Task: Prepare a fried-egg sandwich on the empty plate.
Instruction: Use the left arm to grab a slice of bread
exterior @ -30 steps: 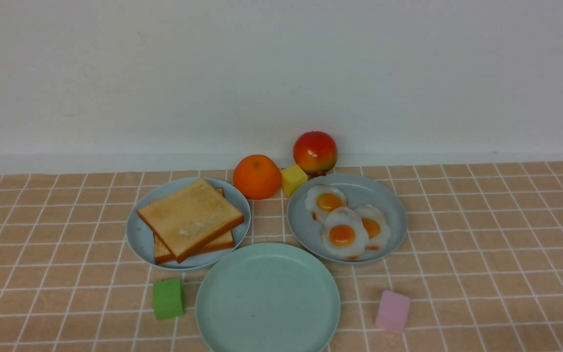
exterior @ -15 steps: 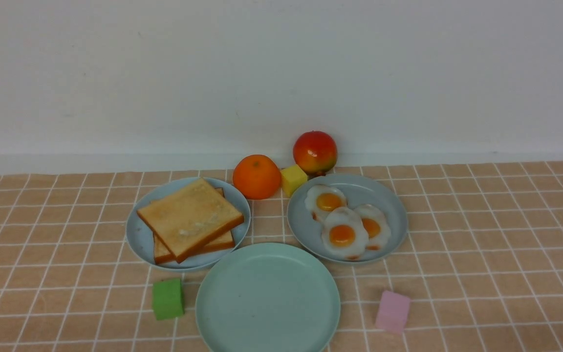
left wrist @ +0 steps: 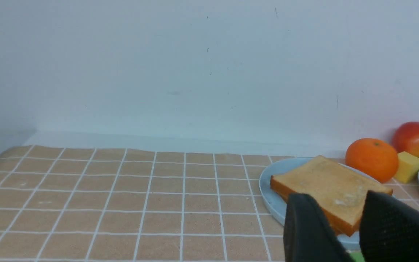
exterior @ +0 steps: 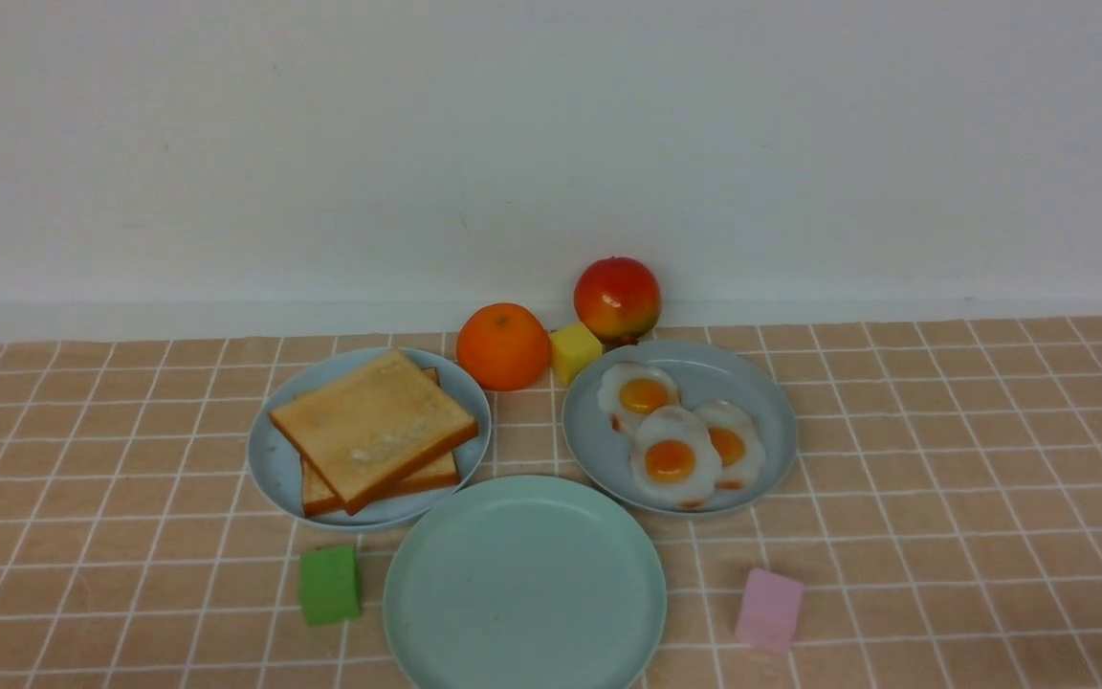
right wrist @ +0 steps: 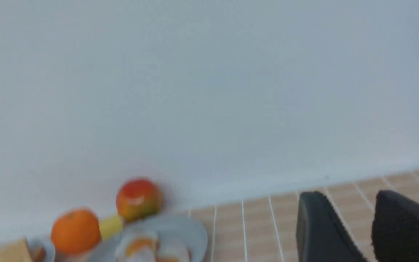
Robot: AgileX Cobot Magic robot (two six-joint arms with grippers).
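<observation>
The left jaws stand apart, holding nothing — the toast [left wrist: 322, 185] sits just past them. The right jaws gape empty too — the fried eggs [right wrist: 140, 246] lie far off.

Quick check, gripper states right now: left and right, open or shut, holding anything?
Left gripper: open, holding nothing.
Right gripper: open, holding nothing.

staged lab setup: checked cloth [exterior: 943, 431], toy eggs [exterior: 671, 459]
</observation>
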